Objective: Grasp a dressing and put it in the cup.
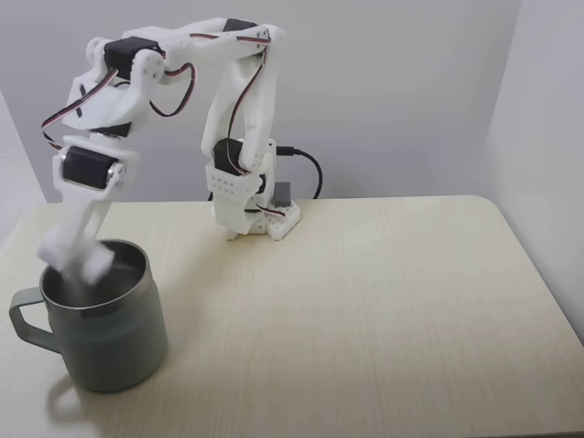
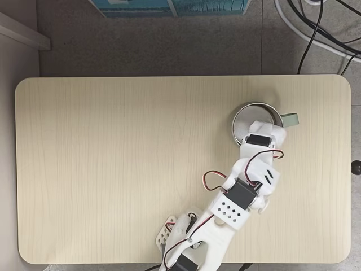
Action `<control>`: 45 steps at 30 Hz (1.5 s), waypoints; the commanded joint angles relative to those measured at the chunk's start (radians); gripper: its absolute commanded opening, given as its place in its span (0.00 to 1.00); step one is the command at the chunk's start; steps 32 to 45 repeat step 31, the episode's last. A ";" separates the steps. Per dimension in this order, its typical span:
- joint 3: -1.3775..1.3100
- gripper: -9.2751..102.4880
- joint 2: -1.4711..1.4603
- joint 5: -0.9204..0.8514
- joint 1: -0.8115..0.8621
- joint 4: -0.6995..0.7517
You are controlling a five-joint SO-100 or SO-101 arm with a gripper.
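Hovering at the cup's (image 1: pixel 96 315) mouth, the claw (image 1: pixel 75 258) is blurred in a fixed view w/ white shapes at its tip; can't tell if jaws are wide, narrow or gripping. Dressing: can't pick it out for sure. It may be the white lump at the claw tip (image 1: pixel 96 265), just over the steel inside, but that could be claw plastic.

Handling, as a judgement: a soft gauze roll would be light, squashy, not fragile, not slippery; best pinched across its middle, w/ gentle squeeze only. It should drop straight once let go and won't bounce much.

Room: cup sits directly under the claw, rim (image 2: pixel 248 106) wrapping around the tip in the top-down fixed view; handle (image 2: pixel 290 119) sticks out beyond the claw, away from the arm base. Cup is heavy-looking, prob. stable, but a finger catching the rim could nudge it. Worktop (image 2: pixel 113 169) is open on the far side from the cup; worktop edge lies near, past the handle. Lift straight up to exit.
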 commanded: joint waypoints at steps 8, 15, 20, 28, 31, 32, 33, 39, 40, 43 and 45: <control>0.000 0.32 -0.051 -0.002 0.002 0.017; -0.020 0.32 -0.077 -0.006 -0.002 0.018; -0.046 0.32 -0.095 -0.011 -0.009 0.012; -0.064 0.32 -0.100 -0.020 -0.015 0.000; -0.061 0.32 -0.091 -0.021 -0.015 -0.003; -0.061 0.32 -0.091 -0.021 -0.015 -0.003; -0.061 0.32 -0.091 -0.021 -0.015 -0.003; -0.061 0.32 -0.091 -0.021 -0.015 -0.003; -0.061 0.32 -0.091 -0.021 -0.015 -0.003; -0.061 0.32 -0.091 -0.021 -0.015 -0.003; -0.061 0.32 -0.091 -0.021 -0.015 -0.003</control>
